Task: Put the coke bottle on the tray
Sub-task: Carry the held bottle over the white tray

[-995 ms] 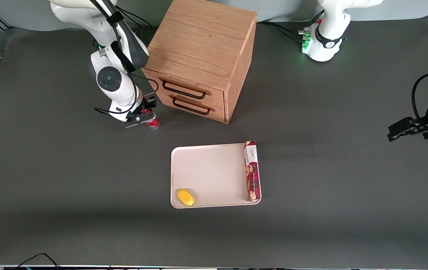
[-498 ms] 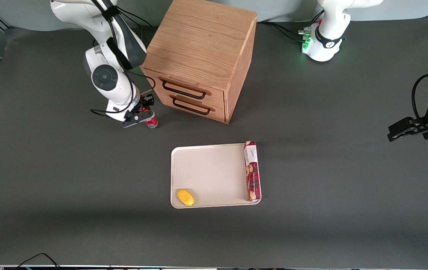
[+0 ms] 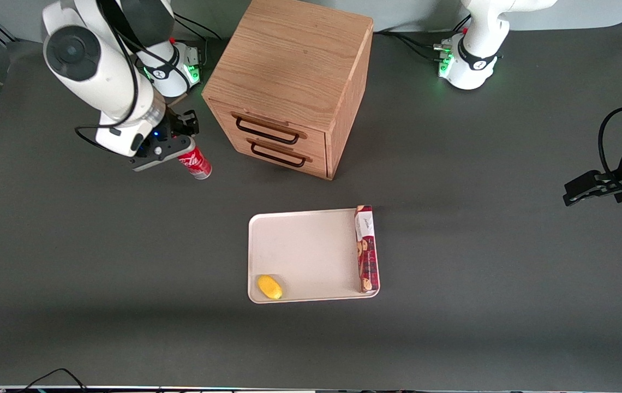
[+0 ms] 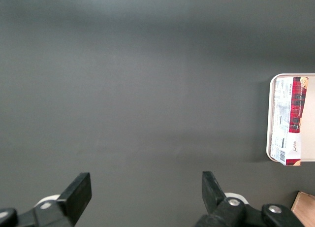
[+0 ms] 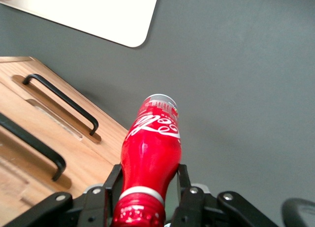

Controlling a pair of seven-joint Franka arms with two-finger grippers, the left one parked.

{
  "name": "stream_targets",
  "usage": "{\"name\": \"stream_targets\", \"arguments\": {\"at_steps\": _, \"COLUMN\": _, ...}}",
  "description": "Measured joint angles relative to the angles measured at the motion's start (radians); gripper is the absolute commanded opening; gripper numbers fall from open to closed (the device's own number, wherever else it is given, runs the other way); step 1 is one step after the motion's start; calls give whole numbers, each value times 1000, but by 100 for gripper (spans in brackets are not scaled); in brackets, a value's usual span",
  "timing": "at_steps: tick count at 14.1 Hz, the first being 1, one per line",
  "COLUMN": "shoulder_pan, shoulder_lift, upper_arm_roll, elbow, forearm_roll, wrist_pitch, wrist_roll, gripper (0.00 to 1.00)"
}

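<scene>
In the upper left of the front view the pincer (image 3: 175,146) hangs above the table (image 3: 485,305), clenched on the coke bottle (image 3: 195,164) near its capped end. The bottle is tilted, silvery base pointing down toward the camera, clear of the surface. The right wrist view shows both fingers (image 5: 112,180) pressed against the bottle's (image 5: 151,149) red shoulder. The oak cabinet (image 3: 294,82), drawers closed, stands just beside the held bottle in the upper middle of the frame. The tray (image 3: 305,251) lies at the centre, well apart from the bottle and nearer the camera, carrying a yellow lemon (image 3: 269,287) in one near corner and a red biscuit box (image 3: 366,249) along one side rim.
</scene>
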Motion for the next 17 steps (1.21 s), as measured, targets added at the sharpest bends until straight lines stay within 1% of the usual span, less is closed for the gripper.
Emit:
{"name": "stream_targets", "arguments": {"at_steps": 2, "shoulder_pan": 1, "shoulder_lift": 16, "upper_arm_roll": 2, "elbow": 31, "forearm_roll": 0, "wrist_pitch": -1, "wrist_roll": 0, "gripper": 0}}
{"name": "stream_targets", "arguments": {"at_steps": 5, "shoulder_pan": 31, "shoulder_lift": 104, "upper_arm_roll": 12, "elbow": 118, "forearm_roll": 11, "wrist_pitch": 21, "wrist_roll": 0, "gripper": 0}}
{"name": "stream_targets", "arguments": {"at_steps": 7, "shoulder_pan": 53, "shoulder_lift": 197, "upper_arm_roll": 13, "elbow": 166, "forearm_roll": 36, "wrist_pitch": 90, "wrist_roll": 1, "gripper": 0}}
{"name": "stream_targets", "arguments": {"at_steps": 9, "shoulder_pan": 59, "shoulder_lift": 296, "upper_arm_roll": 12, "elbow": 185, "forearm_roll": 40, "wrist_pitch": 188, "wrist_roll": 1, "gripper": 0}}
{"name": "stream_targets", "arguments": {"at_steps": 12, "shoulder_pan": 57, "shoulder_lift": 420, "upper_arm_roll": 4, "elbow": 209, "forearm_roll": 40, "wrist_pitch": 287, "wrist_roll": 1, "gripper": 0}}
{"name": "stream_targets", "arguments": {"at_steps": 14, "shoulder_pan": 57, "shoulder_lift": 478, "upper_arm_roll": 2, "elbow": 245, "forearm_roll": 40, "wrist_pitch": 319, "wrist_roll": 9, "gripper": 0}}
{"name": "stream_targets", "arguments": {"at_steps": 17, "shoulder_pan": 57, "shoulder_lift": 546, "upper_arm_roll": 2, "elbow": 325, "forearm_roll": 40, "wrist_pitch": 328, "wrist_roll": 15, "gripper": 0}}
